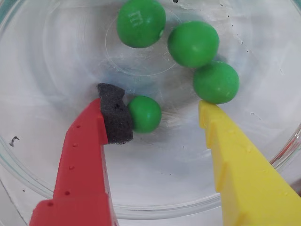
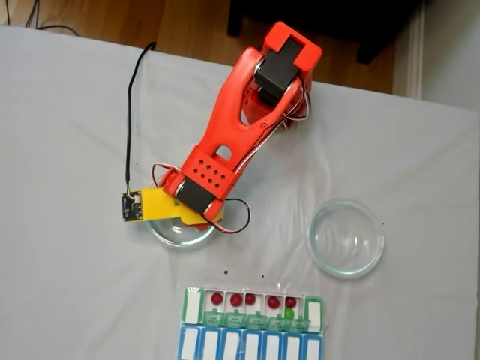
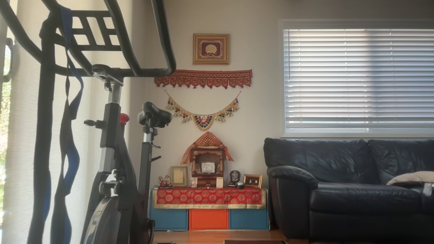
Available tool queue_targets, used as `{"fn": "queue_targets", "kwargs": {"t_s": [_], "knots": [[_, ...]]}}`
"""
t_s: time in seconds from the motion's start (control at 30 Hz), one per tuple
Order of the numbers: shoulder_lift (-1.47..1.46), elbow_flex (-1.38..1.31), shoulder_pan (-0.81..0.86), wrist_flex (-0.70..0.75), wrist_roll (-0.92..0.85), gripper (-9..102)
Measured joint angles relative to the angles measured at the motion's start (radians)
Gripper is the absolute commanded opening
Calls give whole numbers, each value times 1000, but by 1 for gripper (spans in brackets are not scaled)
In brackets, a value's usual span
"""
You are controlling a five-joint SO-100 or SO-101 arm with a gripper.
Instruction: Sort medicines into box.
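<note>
Counter (image 2: 67, 112), fixed view: arm (image 2: 240, 120) reaches into the glass dish (image 2: 176, 236) at centre left; green-lidded box (image 2: 251, 307) at bottom centre holds five red balls, one green. Wrist view: tool (image 1: 162, 110) apart, foam pad (image 1: 115, 117) touching the lowest of four green balls (image 1: 145, 114). Step in hand: picking green. Next move likely needs the jaws closed squarely, lest the ball roll.

The wrist view sits close above a glass dish (image 1: 42, 155), looking down past the gripper (image 1: 160, 110). The fixed view looks straight down on the table (image 2: 67, 285) from higher, sharing that dish (image 2: 180, 234). The other view faces a sofa (image 3: 349, 189) across the room.
</note>
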Motion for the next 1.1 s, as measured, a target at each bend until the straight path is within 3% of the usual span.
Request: {"fn": "queue_targets", "kwargs": {"t_s": [0.63, 1.1], "knots": [[0, 0, -14, 0, 3, 3], [23, 28, -14, -67, 38, 2]]}}
